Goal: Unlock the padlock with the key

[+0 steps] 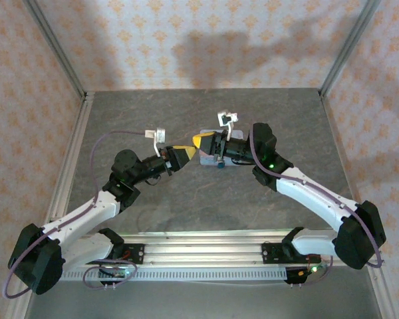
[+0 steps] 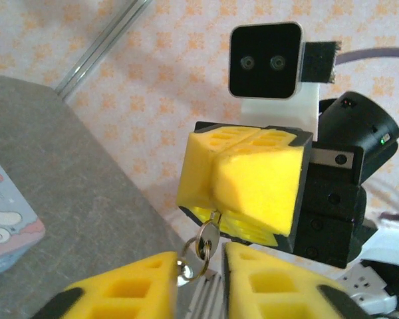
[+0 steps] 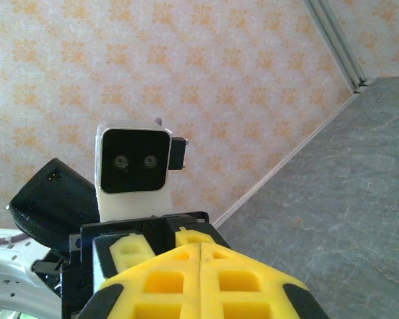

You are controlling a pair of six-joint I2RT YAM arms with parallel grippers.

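Observation:
The two grippers meet above the table's middle. My right gripper is shut, its yellow pads pressed flat together. In the left wrist view the key, a pale round-headed sliver on a small ring, hangs from the seam of those pads with its blade hidden inside. My left gripper is open just below, and the key ring dangles in the gap between its fingers. A tiny blue spot beside the tin, under the right wrist, looks like the padlock.
The pale-blue tin with a cartoon lid lies on the grey table under the grippers. Metal corner rails and patterned walls enclose the table. Open grey surface stretches behind and to both sides.

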